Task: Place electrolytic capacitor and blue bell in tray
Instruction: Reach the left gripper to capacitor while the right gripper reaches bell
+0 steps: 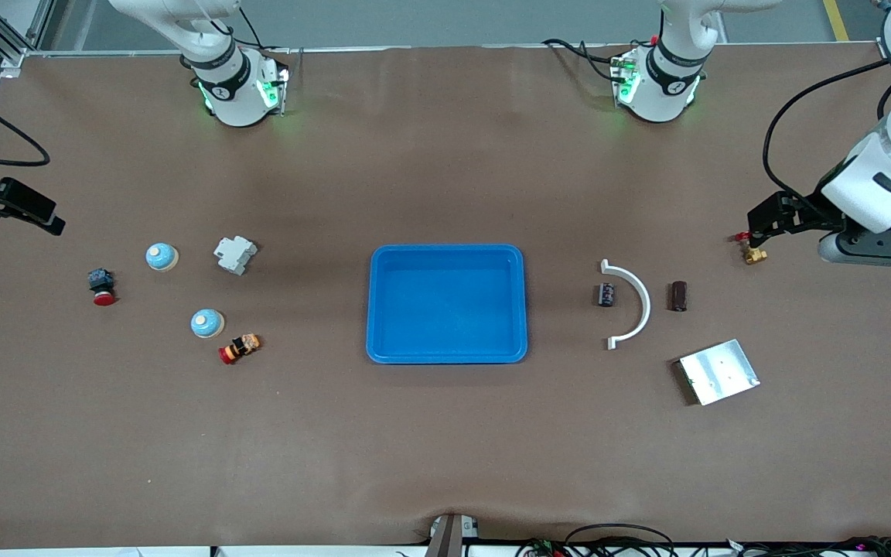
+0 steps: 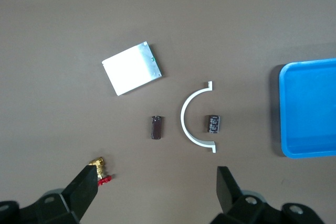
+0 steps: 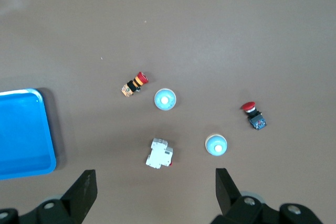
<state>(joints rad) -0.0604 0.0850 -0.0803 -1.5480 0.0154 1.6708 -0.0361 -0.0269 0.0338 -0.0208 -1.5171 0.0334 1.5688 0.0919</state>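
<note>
- The blue tray [image 1: 447, 304] sits at the middle of the brown table [image 1: 445, 449], its basin holding nothing — capacitor and bells all lie outside its rim
- Toward the left arm's end, an electrolytic capacitor [image 1: 606, 294] lies inside the curve of a white half-ring bracket [image 1: 635, 304]; a second, dark brown capacitor [image 1: 678, 295] lies just outside that curve
- A silver metal plate [image 1: 718, 372] rests nearer the front camera than the bracket, and a small brass valve with a red handle [image 1: 751, 251] lies near the table's edge at the left arm's end
- Toward the right arm's end, two blue bells stand apart from the tray: one blue bell [image 1: 161, 257] beside a white circuit breaker [image 1: 234, 254], the other bell [image 1: 206, 323] nearer the front camera, close to a red-capped yellow push button [image 1: 240, 347]
- A red mushroom button on a dark block [image 1: 101, 286] lies closest to the right arm's end of the table
- The left gripper [image 2: 157, 184] hangs over the table at its own end, fingers spread wide and grasping nothing — the brass valve shows by one fingertip in its wrist view
- The right gripper [image 3: 156, 187] hangs over its own end of the table, likewise spread and empty
</note>
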